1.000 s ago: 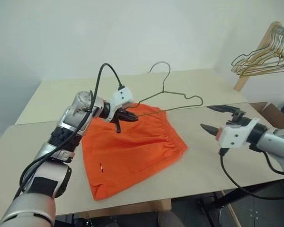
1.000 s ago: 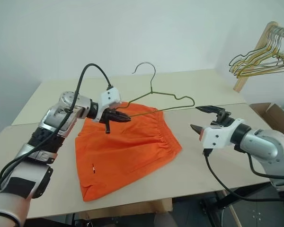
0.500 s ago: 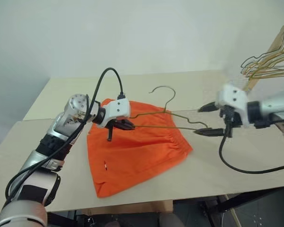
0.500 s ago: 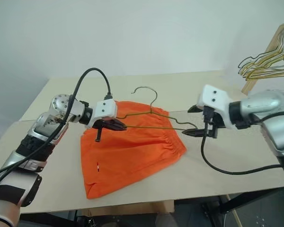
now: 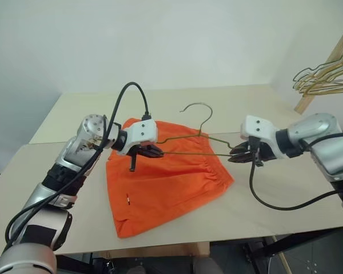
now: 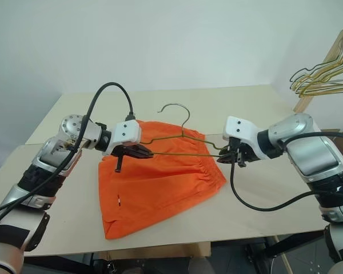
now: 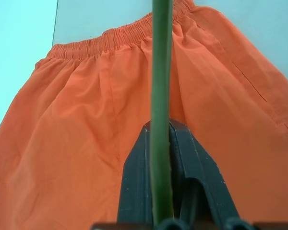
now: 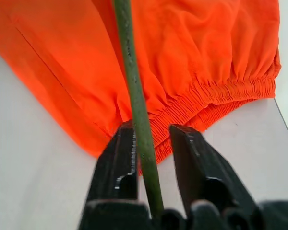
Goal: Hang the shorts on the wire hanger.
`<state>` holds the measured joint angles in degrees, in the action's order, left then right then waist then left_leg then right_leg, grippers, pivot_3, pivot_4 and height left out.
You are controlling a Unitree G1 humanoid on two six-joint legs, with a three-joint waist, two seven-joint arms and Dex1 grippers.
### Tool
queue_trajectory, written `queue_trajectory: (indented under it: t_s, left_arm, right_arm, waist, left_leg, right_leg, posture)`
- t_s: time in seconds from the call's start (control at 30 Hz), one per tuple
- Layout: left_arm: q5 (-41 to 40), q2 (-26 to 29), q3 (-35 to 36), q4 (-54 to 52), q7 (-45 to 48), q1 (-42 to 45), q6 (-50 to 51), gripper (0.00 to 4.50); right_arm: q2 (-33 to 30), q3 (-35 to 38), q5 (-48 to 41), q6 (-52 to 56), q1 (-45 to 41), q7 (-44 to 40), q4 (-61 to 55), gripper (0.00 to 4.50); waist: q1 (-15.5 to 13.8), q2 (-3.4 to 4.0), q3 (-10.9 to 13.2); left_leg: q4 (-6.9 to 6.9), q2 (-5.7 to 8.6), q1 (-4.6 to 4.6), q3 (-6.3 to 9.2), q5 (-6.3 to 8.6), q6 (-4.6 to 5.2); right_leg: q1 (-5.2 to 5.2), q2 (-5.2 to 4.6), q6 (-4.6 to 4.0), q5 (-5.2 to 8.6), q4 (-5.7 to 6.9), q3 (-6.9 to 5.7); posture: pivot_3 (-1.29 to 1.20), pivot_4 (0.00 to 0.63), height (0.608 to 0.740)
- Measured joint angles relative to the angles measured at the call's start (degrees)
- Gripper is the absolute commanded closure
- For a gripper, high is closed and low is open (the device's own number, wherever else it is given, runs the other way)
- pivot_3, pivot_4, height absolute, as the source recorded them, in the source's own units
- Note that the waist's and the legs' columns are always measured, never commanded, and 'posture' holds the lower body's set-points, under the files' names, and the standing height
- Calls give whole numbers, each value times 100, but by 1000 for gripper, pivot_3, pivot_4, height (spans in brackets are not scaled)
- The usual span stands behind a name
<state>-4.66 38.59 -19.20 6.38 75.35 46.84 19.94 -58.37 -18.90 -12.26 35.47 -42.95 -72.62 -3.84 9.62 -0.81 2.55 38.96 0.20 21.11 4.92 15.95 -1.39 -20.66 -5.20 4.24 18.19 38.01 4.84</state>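
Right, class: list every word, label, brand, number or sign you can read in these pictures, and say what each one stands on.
There is no text that can be read.
A tiny white mark on the shorts: too small to read.
The wire hanger, the left gripper and the right gripper show no lettering.

Both arms are silver-grey metal with black bands and ribbed black joint segments. Each wrist carries a white, boxy housing. From it rises a black end effector: the left end effector [image 5: 153, 152] and the right end effector [image 5: 235, 155] each have two tapered black fingers [image 8: 120, 165]. A thick black cable loops from each wrist housing.
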Motion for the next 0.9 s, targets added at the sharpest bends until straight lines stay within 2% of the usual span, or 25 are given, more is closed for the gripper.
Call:
queue_trajectory:
  t_s: [0.07,0.27,0.33,0.4,0.57,0.77,0.9]
  left_arm:
    - [6,16,22,8,-5,0,0,4500]
    - [5,15,26,28,46,0,-14,4500]
    - [-90,12,85,101,185,-4,-166,3898]
    - [-250,7,188,141,342,-13,-362,3542]
    - [-586,-35,527,848,816,3,-1241,2015]
    - [-677,-85,1061,1864,574,415,-1495,97]
    - [-958,-15,1381,1787,613,239,-1285,43]
  right_arm:
    - [31,-69,71,-22,2,-99,-23,4431]
    - [99,-81,223,-54,4,-127,-17,4431]
    - [99,-58,200,-52,19,-212,-30,4500]
    - [87,-16,174,-45,83,-240,-66,4500]
    - [-276,517,-194,19,902,-366,-477,4500]
    - [-586,1837,-726,798,2286,-23,-684,4500]
    - [-546,2780,-1182,2073,3047,512,-735,4500]
  waist:
    - [6,0,0]
    - [8,0,0]
    - [10,0,0]
    - [11,0,0]
    - [-72,0,0]
    - [-141,-2,-1]
    - [-119,-1,-2]
  left_leg:
    - [0,-1,-1,0,0,0]
    - [0,0,0,1,0,0]
    - [0,0,0,1,0,0]
    - [0,0,0,3,0,0]
    - [4,1,0,9,0,0]
    - [4,2,1,-8,1,1]
    - [4,-1,-1,-8,1,2]
  right_leg:
    - [0,2,0,0,1,0]
    - [0,0,0,0,1,0]
    - [0,0,0,0,1,-1]
    - [-1,0,0,0,1,-1]
    - [0,-2,0,0,2,-4]
    - [5,-1,0,0,0,-14]
    - [6,-1,0,0,5,-9]
  posture:
    - [-117,0,740]
    - [-118,0,740]
    - [-118,0,740]
    - [-118,0,740]
    - [-106,0,740]
    - [-116,0,740]
    - [-117,13,740]
